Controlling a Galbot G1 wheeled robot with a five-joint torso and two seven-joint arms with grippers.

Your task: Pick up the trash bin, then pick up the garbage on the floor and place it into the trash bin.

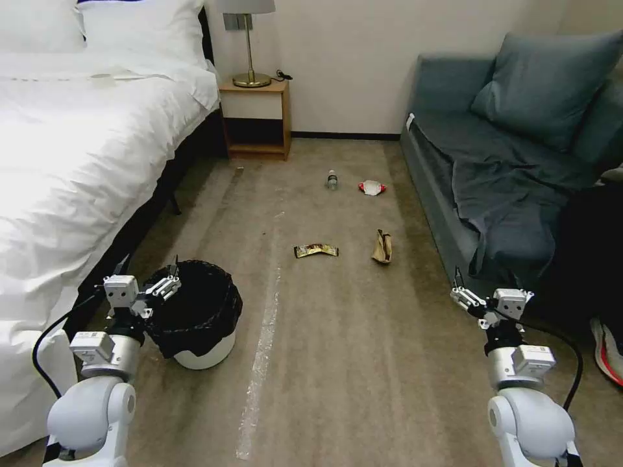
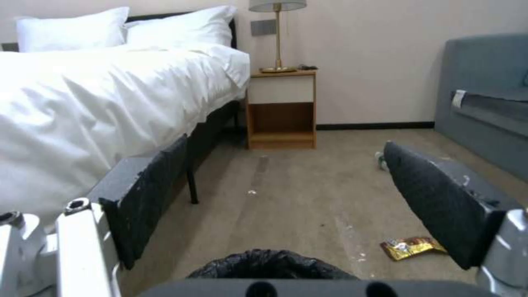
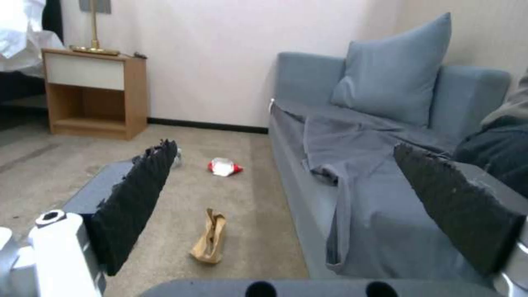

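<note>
Litter lies on the carpet beyond the trash bin, which stands beside the bed: a bottle and red-and-white wrapper farthest from it, a gold wrapper and paper bag nearer. Left gripper hovers spread over the bin's bed-side rim. Right gripper hangs spread, well apart from the bin, by the sofa.

Beige carpet floor, pale tape strip down the middle. White bed left, wooden nightstand with brass lamp at cream wall, grey-blue sofa right.
</note>
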